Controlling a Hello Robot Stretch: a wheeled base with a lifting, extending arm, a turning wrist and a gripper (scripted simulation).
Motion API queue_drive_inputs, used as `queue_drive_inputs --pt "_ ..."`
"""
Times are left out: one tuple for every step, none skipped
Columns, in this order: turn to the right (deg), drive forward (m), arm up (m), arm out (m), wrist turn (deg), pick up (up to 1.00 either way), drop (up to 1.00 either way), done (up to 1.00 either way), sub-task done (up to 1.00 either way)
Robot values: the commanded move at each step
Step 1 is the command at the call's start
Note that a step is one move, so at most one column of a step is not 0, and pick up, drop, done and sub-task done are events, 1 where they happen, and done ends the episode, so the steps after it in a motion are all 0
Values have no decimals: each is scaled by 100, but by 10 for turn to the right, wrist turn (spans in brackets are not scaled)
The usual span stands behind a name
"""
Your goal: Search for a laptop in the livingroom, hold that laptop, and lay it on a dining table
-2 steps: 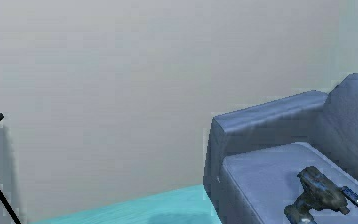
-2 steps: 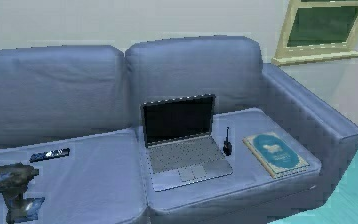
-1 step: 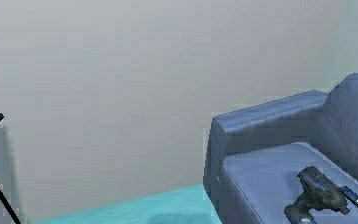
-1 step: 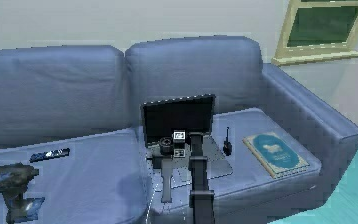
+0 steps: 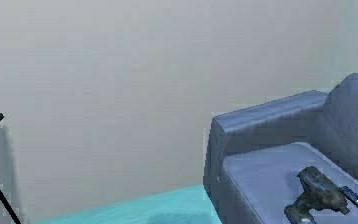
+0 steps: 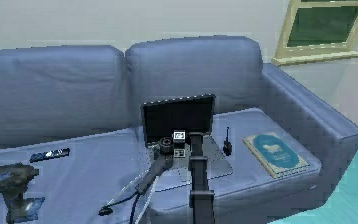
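An open laptop [image 6: 178, 116] with a dark screen sits on the grey-blue sofa's seat [image 6: 97, 160], against the back cushions. The arm [image 6: 199, 175] rises from the bottom edge in front of it, with two white marked squares at its far end. The gripper [image 6: 125, 205] extends down and to the left of them, its thin fingers over the seat cushion close to the laptop's base. I cannot tell whether it holds anything.
On the seat lie a small dark remote [image 6: 49, 154], a dark sculpted object [image 6: 9, 178], a green-covered book [image 6: 275, 152] and a small dark upright item [image 6: 227, 146]. A framed window [image 6: 322, 26] hangs at the upper right. The forward view has the sofa arm [image 5: 249, 135], teal floor [image 5: 137, 210] and a bare wall.
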Motion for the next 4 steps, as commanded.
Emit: queue_drive_inputs --pt "0 0 0 0 450 0 0 0 0" --pt "0 0 0 0 450 0 0 0 0" --pt "0 0 0 0 150 0 0 0 0" --pt "0 0 -30 0 0 0 0 0 0"
